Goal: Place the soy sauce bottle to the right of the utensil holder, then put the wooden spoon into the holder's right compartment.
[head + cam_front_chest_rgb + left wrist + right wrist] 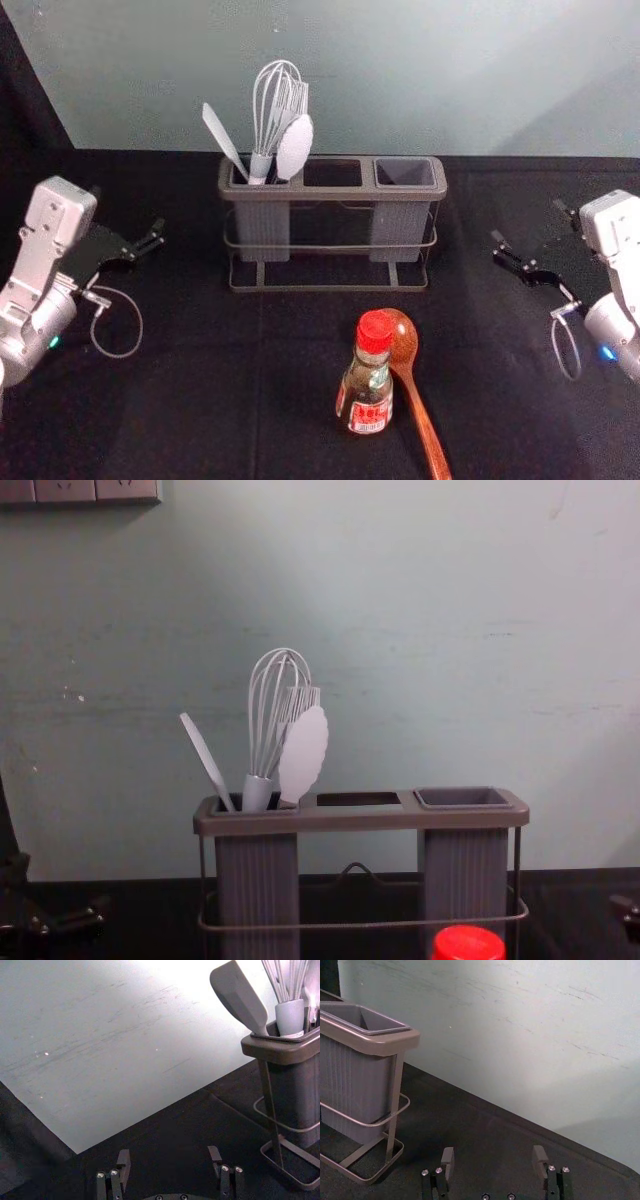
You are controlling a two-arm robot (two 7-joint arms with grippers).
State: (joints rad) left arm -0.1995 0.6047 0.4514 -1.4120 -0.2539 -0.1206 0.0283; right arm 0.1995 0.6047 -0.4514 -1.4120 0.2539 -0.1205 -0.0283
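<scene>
flanking the utensil holder (333, 194), the left gripper (128, 212) and right gripper (526, 221) gape wide, both empty.
the soy sauce bottle (367, 392) stands in front of the holder, beside the wooden spoon (422, 420).

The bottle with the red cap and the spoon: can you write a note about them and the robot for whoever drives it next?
Left end effector: open, holding nothing, left of the utensil holder.
Right end effector: open, holding nothing, right of the holder.
Soy sauce bottle: upright on the table, in front of the holder's right half.
Wooden spoon: lying on the table, just right of the bottle.
Done: neither step.
Left: bottle to the holder's right side, then spoon into its right compartment.
</scene>
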